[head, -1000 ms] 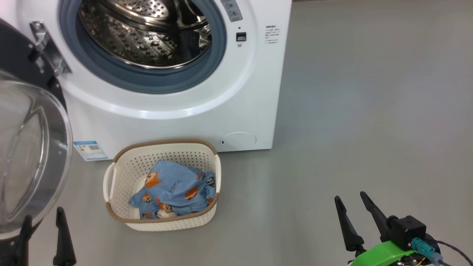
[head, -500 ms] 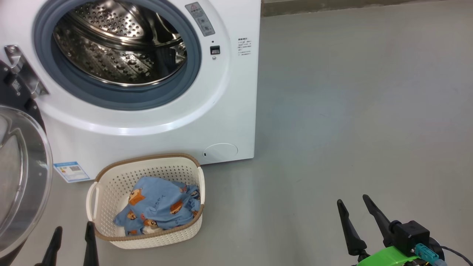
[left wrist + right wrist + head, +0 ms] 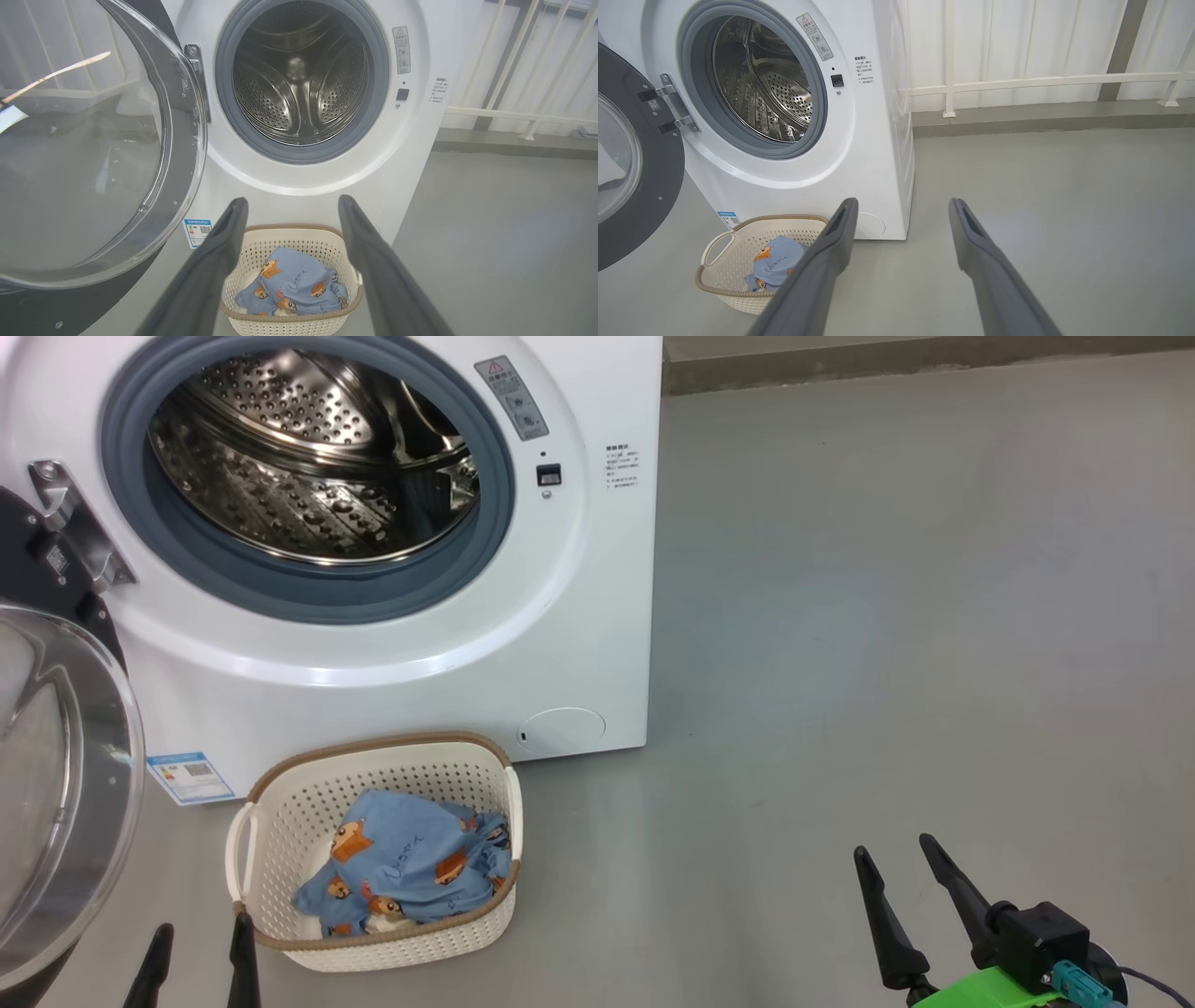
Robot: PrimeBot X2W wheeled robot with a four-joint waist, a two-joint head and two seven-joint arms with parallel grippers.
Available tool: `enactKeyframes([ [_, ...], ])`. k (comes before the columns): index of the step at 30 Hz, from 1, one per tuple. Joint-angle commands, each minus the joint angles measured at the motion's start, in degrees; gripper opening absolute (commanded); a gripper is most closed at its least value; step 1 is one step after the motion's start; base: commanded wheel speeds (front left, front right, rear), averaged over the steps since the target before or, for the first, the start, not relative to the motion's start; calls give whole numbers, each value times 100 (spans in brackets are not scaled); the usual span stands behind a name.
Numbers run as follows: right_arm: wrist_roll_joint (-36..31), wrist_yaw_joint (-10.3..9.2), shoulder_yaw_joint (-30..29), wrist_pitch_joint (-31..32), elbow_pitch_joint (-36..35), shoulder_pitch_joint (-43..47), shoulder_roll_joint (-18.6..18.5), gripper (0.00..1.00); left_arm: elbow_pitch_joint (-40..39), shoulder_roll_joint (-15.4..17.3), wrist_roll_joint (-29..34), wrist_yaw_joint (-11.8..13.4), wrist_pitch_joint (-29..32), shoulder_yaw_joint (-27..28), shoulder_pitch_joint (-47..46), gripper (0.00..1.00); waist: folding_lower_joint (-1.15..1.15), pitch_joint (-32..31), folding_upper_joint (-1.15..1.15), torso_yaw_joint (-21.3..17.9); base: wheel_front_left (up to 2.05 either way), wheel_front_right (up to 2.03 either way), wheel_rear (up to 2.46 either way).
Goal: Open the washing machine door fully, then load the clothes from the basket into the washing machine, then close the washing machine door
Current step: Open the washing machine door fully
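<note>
The clothes (image 3: 406, 873) lie in the basket (image 3: 373, 761) before the washing machine (image 3: 579, 616), the washing machine door (image 3: 56, 784) wide open. Within the last second the head view has shifted; the left gripper (image 3: 203, 924) now sits beside the basket. It and the right gripper (image 3: 892, 845) gape empty: loading seems next.

Left gripper (image 3: 205, 922) low at the lower left, fingers pointing up, jaws spread wide. Right gripper (image 3: 892, 845) at the lower right, jaws just as wide, green wrist bracket (image 3: 976, 986) behind.
</note>
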Motion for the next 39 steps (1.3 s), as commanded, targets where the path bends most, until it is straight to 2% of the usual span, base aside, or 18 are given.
enactKeyframes([
  [1, -123, 17, 129, -51, -170, -98, -16, 100, -161, 104, -16, -9, -32, 173, -61, 100, 0, 2, 0, 5, 0, 0, 0],
  [39, -33, 17, 96, -51, -165, -101, -16, 100, -12, 146, -45, -9, -32, 221, -181, 100, 0, 73, 0, 204, 0, 0, 0],
])
